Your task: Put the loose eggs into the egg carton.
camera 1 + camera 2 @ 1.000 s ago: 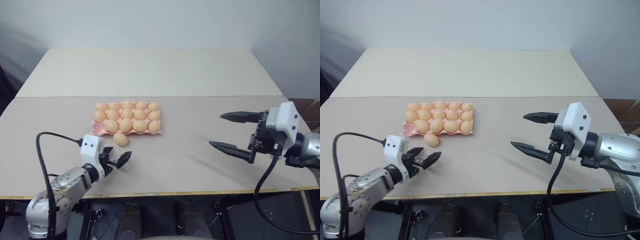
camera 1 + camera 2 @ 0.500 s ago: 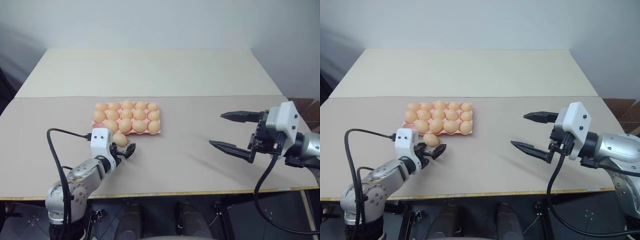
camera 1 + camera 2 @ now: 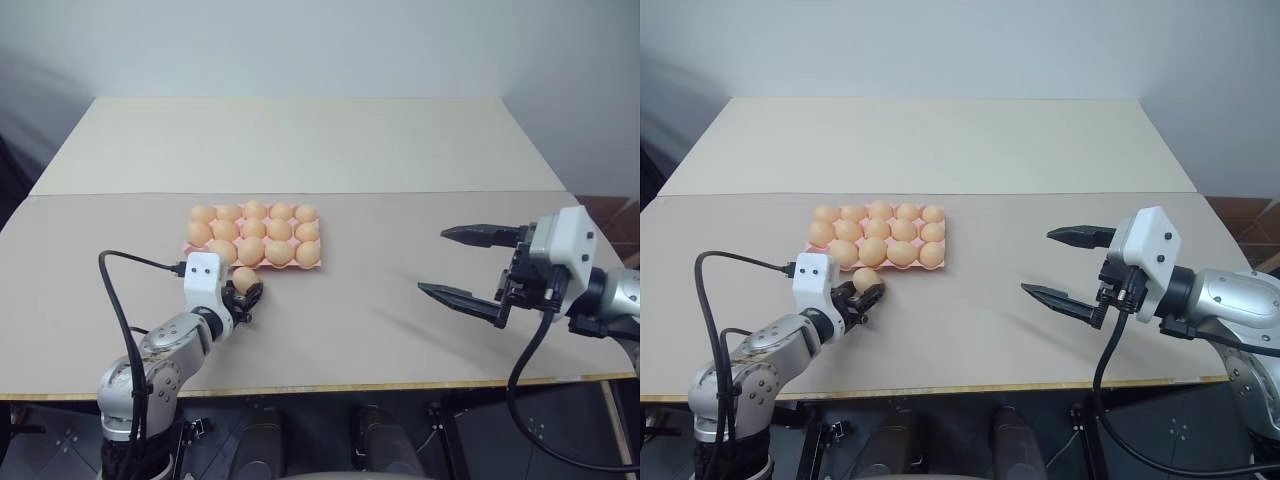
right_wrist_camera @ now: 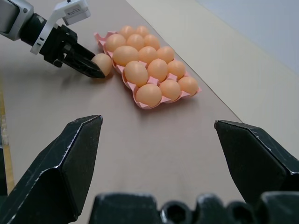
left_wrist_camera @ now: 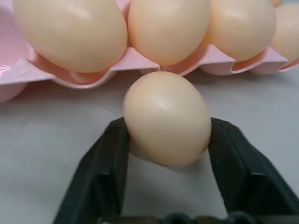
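Gripping the last loose egg (image 5: 166, 116) at lower left of centre in the left eye view, the left gripper (image 3: 246, 297) pinched it between both fingers, just beside the egg carton (image 3: 197, 253). The right gripper (image 3: 462, 265), well apart at the frame's right, gaped empty. Doing this well probably called for a gentle squeeze, a straight lift clear of the scalloped edge, then lowering into the one bare corner cup.

egg carton (image 4: 148, 70), left pincer (image 4: 88, 65) gripping egg (image 4: 103, 63)

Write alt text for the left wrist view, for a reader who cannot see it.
The left hand has its two black fingers closed on either side of a loose egg resting on the pale table. Just beyond it sits the scalloped edge of the pink egg carton, whose nearest cups hold eggs.
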{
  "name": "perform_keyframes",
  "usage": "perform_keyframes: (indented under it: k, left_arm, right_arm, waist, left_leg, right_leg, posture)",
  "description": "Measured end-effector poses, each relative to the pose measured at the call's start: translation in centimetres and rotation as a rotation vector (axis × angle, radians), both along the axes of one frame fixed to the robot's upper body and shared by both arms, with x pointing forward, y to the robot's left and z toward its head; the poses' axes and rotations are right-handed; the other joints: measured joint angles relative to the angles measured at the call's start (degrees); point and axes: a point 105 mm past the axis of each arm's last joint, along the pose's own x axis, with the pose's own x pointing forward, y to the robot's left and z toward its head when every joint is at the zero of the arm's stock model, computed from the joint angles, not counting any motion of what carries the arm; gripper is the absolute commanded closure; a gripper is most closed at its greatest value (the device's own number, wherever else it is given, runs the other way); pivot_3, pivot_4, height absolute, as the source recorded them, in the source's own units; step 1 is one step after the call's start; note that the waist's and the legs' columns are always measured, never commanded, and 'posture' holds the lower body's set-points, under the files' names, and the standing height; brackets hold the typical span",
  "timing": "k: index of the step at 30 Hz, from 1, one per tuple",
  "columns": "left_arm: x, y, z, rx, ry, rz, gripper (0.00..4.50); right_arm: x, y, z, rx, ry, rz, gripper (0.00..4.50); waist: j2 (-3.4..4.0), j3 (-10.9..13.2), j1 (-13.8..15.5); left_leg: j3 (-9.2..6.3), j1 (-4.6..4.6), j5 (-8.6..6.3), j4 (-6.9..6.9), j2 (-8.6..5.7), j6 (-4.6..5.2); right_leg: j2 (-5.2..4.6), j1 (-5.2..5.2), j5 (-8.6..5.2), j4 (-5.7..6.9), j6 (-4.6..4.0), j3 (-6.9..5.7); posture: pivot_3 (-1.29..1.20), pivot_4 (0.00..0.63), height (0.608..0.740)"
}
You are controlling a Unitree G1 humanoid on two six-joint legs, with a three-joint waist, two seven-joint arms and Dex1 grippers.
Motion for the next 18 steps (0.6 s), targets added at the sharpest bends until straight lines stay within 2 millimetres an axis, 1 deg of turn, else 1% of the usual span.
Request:
perform_keyframes:
  k: [2,6,9,10,13,15,17,18]
  left_arm:
    - [-0.2,0.2,0.0,0.002,0.001,0.007,2.80]
    - [-1.2,0.8,-0.1,0.024,0.011,0.022,2.80]
    - [-2.8,1.8,0.2,0.051,-0.002,-0.017,2.80]
    - [-3.1,2.1,0.7,0.046,-0.026,-0.035,2.80]
    - [-3.3,2.8,3.4,0.010,-0.157,-0.072,2.80]
    - [-2.9,3.8,5.2,0.004,-0.237,-0.043,2.80]
    - [-2.3,4.4,6.1,0.008,-0.266,-0.020,2.80]
    - [-1.6,5.0,6.2,0.012,-0.266,0.012,2.80]
  right_arm:
    - [0.0,0.0,0.0,0.001,0.000,-0.001,0.00]
    - [-0.1,0.0,-0.2,0.006,0.004,-0.002,0.00]
    - [-0.1,0.0,-0.3,0.009,0.010,-0.006,0.00]
    - [-0.1,0.0,-0.4,0.012,0.012,-0.007,0.00]
    - [-0.1,0.0,-0.3,0.014,0.006,-0.005,0.00]
    - [-0.1,0.1,-0.2,0.013,-0.001,-0.002,0.00]
    - [-0.1,0.1,-0.1,0.013,-0.004,-0.001,0.00]
    - [0.0,0.1,-0.1,0.013,-0.004,0.001,0.00]
  waist:
    - [0.00,0.00,-0.05]
    - [0.00,0.00,-0.07]
    - [0.00,0.00,-0.34]
    - [0.00,0.00,-0.29]
    - [0.00,0.00,0.10]
    - [0.00,0.00,0.31]
    - [0.00,0.00,0.30]
    - [0.00,0.00,0.33]
  left_leg:
    - [0.00,0.01,0.00,0.00,0.00,0.00]
    - [-0.01,0.03,0.00,-0.01,0.01,0.00]
    - [0.01,0.02,0.00,-0.02,0.06,0.00]
    - [0.00,0.02,0.00,-0.02,0.06,0.00]
    - [0.00,0.04,0.00,0.01,0.05,-0.01]
    - [-0.02,0.05,0.00,0.04,0.04,-0.01]
    - [0.00,0.04,0.00,0.03,0.01,-0.01]
    - [-0.01,0.04,0.00,0.02,0.01,0.00]
  right_leg:
    - [0.00,0.00,0.00,0.00,-0.01,0.01]
    - [0.01,0.00,-0.02,0.02,-0.03,0.00]
    - [0.04,-0.06,-0.09,0.02,-0.15,0.00]
    - [0.03,-0.06,-0.09,0.02,-0.16,0.00]
    - [-0.02,-0.02,-0.09,0.03,-0.16,-0.06]
    - [-0.02,0.01,-0.09,0.02,-0.16,-0.08]
    - [-0.03,0.03,-0.09,0.01,-0.15,-0.05]
    - [-0.02,0.03,-0.09,0.01,-0.15,-0.06]
  posture:
    - [0.00,0.150,0.740]
    - [0.00,0.150,0.740]
    - [0.00,0.150,0.740]
    - [0.00,0.150,0.740]
    - [0.00,0.150,0.740]
    - [0.00,0.150,0.740]
    - [0.00,0.150,0.740]
    - [0.00,0.150,0.740]
